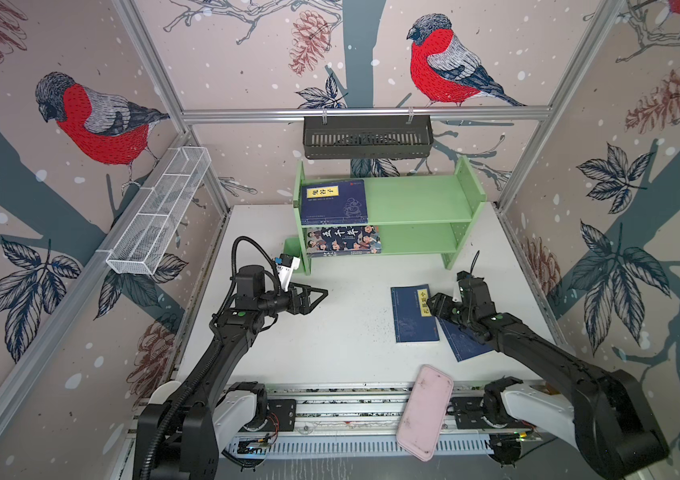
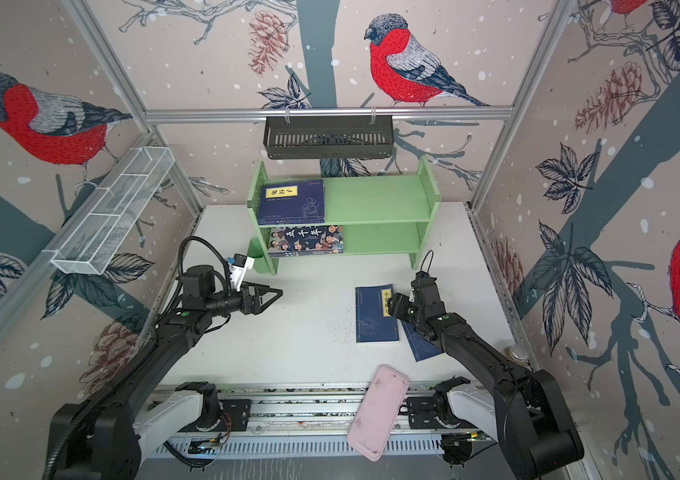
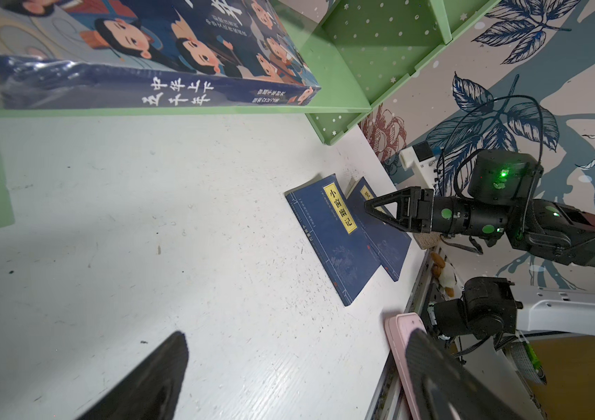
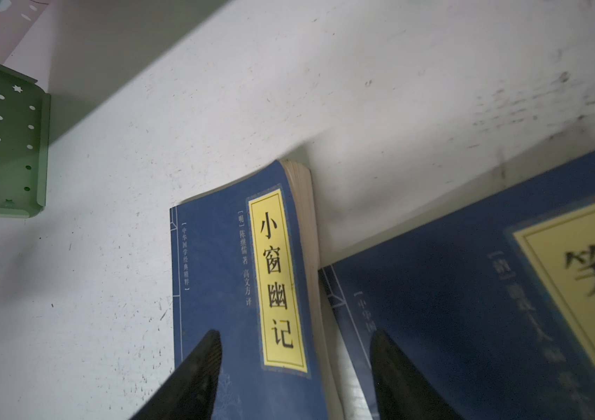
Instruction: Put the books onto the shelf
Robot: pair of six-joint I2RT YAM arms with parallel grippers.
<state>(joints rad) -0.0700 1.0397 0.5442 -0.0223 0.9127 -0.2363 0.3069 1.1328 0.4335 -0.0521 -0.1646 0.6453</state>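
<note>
The light green shelf (image 1: 413, 199) (image 2: 375, 199) stands at the back of the table. A navy book (image 1: 334, 201) (image 2: 291, 201) lies on its top tier, and the cartoon-cover book (image 1: 343, 241) (image 3: 143, 54) lies on the lower tier. Two more navy books lie flat on the table. One (image 1: 413, 316) (image 4: 237, 291) shows its yellow label, while the other (image 1: 465, 347) (image 4: 470, 291) is partly hidden under my right arm. My right gripper (image 1: 433, 301) (image 4: 296, 336) hangs open just above them, its jaws straddling the gap between the two. My left gripper (image 1: 323, 294) (image 3: 296, 338) is open and empty above bare table, in front of the shelf's left leg.
A pink flat case (image 1: 425, 411) overhangs the table's front edge. A black slotted basket (image 1: 367, 137) hangs on the back rail, and a white wire-mesh basket (image 1: 159, 208) on the left rail. Walls close in three sides of the white table (image 1: 330, 340).
</note>
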